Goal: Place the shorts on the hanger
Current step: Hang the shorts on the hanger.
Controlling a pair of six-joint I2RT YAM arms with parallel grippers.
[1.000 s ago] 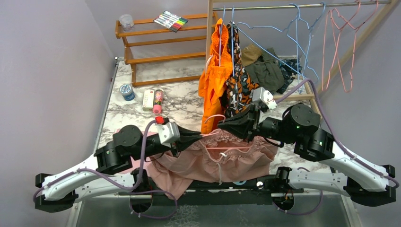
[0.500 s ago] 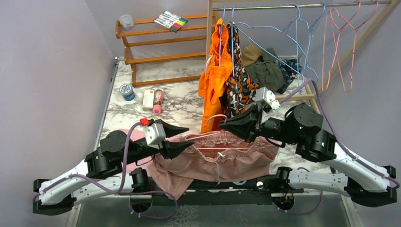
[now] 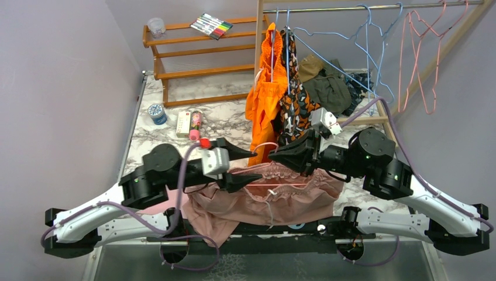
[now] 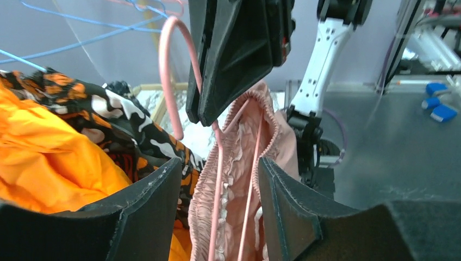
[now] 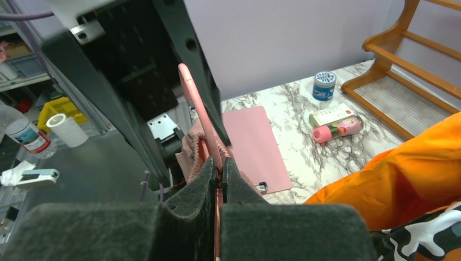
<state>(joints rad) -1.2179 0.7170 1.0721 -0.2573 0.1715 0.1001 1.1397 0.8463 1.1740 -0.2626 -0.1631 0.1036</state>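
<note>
The right claw point(image 5: 220, 166) pinches the thin pink wire hanger point(image 5: 198, 109); the left claw point(image 3: 255, 165) gapes wide, empty, astride the dusty-pink gathered fabric shorts point(image 3: 234, 205); best it nips waistband alone, clear of wire.

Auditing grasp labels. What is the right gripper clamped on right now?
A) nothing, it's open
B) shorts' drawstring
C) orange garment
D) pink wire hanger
D: the right wrist view shows the right gripper shut on the pink hanger, its wire rising out from between the pads.
</note>
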